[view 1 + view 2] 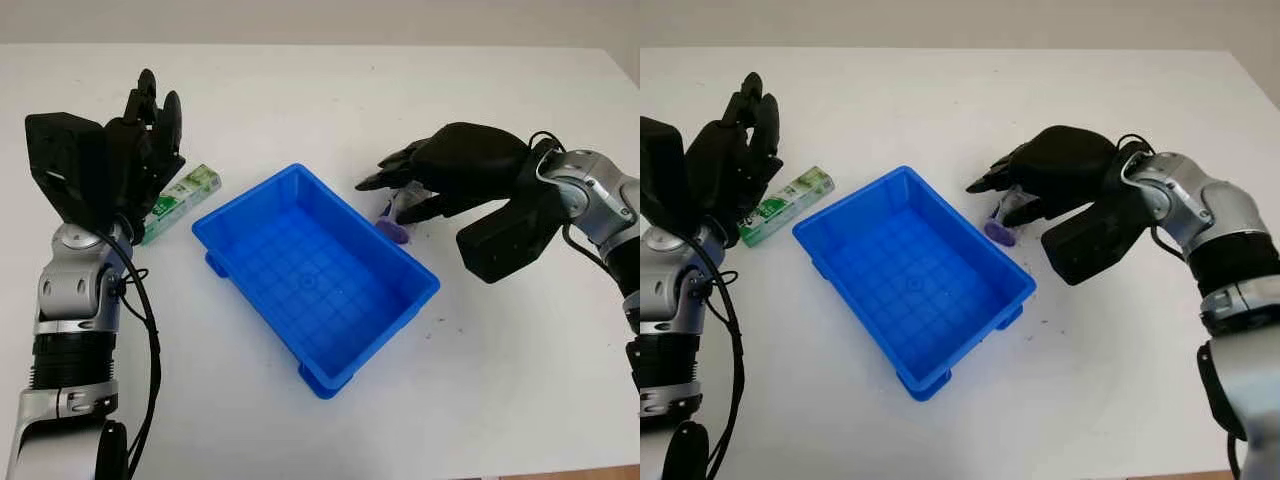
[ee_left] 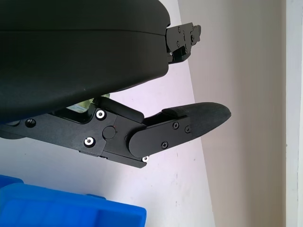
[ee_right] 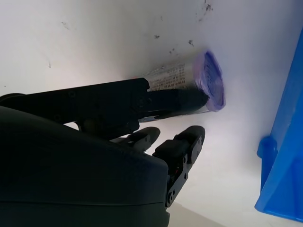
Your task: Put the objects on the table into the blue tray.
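The blue tray [image 1: 316, 280] sits mid-bench, set at a slant and holding nothing yet. Just off its far right rim a small tube [image 1: 1002, 226] with a purple cap lies on its side on the white bench [image 1: 500, 380], its long axis pointing cap-first toward the tray. The right hand [image 1: 410, 188] is directly over it, fingers [image 3: 177, 98] still mostly open and starting to close around the tube's body; the wrist view shows one finger laid along the tube and others below, but I cannot tell whether they pinch it firmly or only bracket it. The tube looks to be on the bench, not lifted. From there the tray is a short carry to the left. On the other side, a green-and-white pack [image 1: 182, 200] lies just beside the tray's left corner, with the left hand [image 1: 140, 140] open above its near end, holding nothing.
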You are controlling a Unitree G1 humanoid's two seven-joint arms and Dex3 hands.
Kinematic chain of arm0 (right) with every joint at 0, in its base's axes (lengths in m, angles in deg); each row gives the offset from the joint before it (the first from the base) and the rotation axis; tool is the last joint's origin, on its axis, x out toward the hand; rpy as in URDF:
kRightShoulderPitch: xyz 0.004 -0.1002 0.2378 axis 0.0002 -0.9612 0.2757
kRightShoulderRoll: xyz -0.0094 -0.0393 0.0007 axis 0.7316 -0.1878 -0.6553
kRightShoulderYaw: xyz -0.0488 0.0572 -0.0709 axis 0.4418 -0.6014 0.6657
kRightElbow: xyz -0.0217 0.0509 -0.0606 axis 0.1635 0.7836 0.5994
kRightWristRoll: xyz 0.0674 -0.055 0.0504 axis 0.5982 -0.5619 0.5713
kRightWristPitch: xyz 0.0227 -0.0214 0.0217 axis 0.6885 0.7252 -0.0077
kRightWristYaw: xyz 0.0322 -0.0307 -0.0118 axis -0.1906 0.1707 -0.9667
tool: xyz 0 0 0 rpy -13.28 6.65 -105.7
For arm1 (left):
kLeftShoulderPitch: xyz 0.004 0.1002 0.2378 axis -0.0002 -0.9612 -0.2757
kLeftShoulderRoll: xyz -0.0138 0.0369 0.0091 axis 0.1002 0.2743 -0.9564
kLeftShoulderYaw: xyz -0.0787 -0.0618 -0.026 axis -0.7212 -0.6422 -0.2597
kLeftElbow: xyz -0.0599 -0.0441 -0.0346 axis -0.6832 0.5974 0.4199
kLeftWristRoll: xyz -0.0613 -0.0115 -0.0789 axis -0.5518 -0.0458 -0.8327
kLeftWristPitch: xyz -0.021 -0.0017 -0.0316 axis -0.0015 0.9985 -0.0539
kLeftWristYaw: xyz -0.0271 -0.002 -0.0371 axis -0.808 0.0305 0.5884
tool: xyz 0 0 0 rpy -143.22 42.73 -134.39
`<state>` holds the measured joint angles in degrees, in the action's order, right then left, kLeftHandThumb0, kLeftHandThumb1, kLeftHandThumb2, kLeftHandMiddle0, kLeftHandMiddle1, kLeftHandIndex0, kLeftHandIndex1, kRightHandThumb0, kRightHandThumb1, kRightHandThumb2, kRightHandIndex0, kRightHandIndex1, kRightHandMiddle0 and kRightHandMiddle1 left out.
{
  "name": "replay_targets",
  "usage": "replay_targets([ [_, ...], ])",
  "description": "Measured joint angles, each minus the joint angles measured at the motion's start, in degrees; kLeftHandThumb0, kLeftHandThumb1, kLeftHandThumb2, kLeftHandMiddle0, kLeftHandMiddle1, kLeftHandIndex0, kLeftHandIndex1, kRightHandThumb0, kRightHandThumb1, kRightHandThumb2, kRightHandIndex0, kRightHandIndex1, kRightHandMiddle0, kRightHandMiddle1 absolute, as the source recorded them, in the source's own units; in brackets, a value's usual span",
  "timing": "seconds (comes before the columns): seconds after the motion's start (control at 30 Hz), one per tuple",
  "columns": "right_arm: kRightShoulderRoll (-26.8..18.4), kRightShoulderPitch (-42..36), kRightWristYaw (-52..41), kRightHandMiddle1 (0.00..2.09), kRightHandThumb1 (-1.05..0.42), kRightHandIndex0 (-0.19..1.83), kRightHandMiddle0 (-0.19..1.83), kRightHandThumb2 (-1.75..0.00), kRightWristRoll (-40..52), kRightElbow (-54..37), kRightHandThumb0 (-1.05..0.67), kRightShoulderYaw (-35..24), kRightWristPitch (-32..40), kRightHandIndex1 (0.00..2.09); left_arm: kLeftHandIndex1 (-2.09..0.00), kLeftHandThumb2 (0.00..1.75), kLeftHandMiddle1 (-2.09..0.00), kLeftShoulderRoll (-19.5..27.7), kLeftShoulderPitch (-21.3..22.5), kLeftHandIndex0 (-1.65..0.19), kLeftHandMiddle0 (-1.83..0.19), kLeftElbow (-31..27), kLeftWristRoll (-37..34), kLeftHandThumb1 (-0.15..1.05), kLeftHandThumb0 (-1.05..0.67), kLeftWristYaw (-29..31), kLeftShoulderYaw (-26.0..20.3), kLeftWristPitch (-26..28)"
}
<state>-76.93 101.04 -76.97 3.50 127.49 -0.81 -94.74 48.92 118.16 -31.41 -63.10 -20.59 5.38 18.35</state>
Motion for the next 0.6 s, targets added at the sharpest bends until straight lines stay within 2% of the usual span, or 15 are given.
replay_targets([
  [0.1,0.0,0.8,-0.4,0.27,-0.90,0.53,0.56,-0.06,-0.4,0.7,-0.32,1.0,0.8,0.20,0.00,0.67,0.00,0.0,0.0,0.19,0.19,0.0,0.0,1.05,-0.70,0.0,0.0,0.2],
  [0.13,0.0,1.0,-0.5,0.44,-0.90,0.51,0.47,-0.06,-0.5,0.8,-0.32,1.3,1.2,0.25,0.00,0.67,0.00,0.0,0.0,0.19,0.19,0.0,0.0,1.05,-0.70,0.0,0.0,0.2],
  [0.17,0.0,1.2,-0.7,0.72,-0.90,0.46,0.32,-0.06,-0.6,0.8,-0.33,1.6,1.6,0.34,0.00,0.67,0.00,0.0,0.0,0.19,0.19,0.0,0.0,1.05,-0.69,0.0,0.0,0.3],
  [0.2,0.0,1.3,-0.9,0.85,-0.90,0.43,0.26,-0.05,-0.6,0.8,-0.34,1.9,2.1,0.39,0.00,0.67,0.00,0.0,0.0,0.19,0.19,0.0,0.0,1.05,-0.69,0.0,0.0,0.2],
  [0.33,0.0,2.4,-3.3,1.08,-0.94,0.28,0.14,-0.06,-1.8,0.4,-0.39,2.7,4.8,0.71,0.00,0.67,0.00,0.0,0.0,0.19,0.19,0.0,0.0,1.05,-0.69,0.0,0.0,0.2],
  [0.37,0.0,2.6,-3.7,1.12,-0.94,0.24,0.15,-0.05,-2.3,0.2,-0.39,3.0,5.3,0.84,0.00,0.67,0.00,0.0,0.0,0.19,0.19,0.0,0.0,1.05,-0.69,0.0,0.0,0.2],
  [0.4,0.0,2.8,-3.5,1.29,-0.93,0.15,0.15,-0.05,-2.9,-0.1,-0.41,3.4,5.5,1.23,0.00,0.67,0.00,0.0,0.0,0.19,0.19,0.0,0.0,1.05,-0.69,0.0,0.0,0.2],
  [0.43,-0.1,2.8,-2.4,1.69,-0.91,-0.01,0.07,-0.05,-3.8,-0.3,-0.45,3.8,5.5,1.74,0.00,0.67,0.00,0.0,0.0,0.19,0.19,0.0,0.0,1.05,-0.69,0.0,0.0,0.2],
  [0.47,-0.3,2.8,-1.1,1.85,-0.90,-0.07,0.03,-0.05,-4.7,-0.4,-0.46,4.1,5.4,1.91,0.00,0.67,0.00,0.0,0.0,0.19,0.19,0.0,0.0,1.05,-0.69,0.0,0.0,0.2],
  [0.53,-0.8,2.8,2.3,2.03,-0.89,0.00,0.04,-0.05,-6.4,-0.5,-0.51,4.5,5.0,2.05,0.00,0.67,0.00,0.0,0.0,0.19,0.19,0.0,-0.1,1.05,-0.68,0.0,0.0,0.2],
  [0.6,-1.4,2.6,6.6,2.08,-0.92,0.15,0.08,-0.06,-8.3,-0.5,-0.55,5.0,4.7,2.08,0.00,0.67,0.00,0.0,0.0,0.19,0.19,0.1,-0.1,1.05,-0.68,0.0,0.0,0.2],
])
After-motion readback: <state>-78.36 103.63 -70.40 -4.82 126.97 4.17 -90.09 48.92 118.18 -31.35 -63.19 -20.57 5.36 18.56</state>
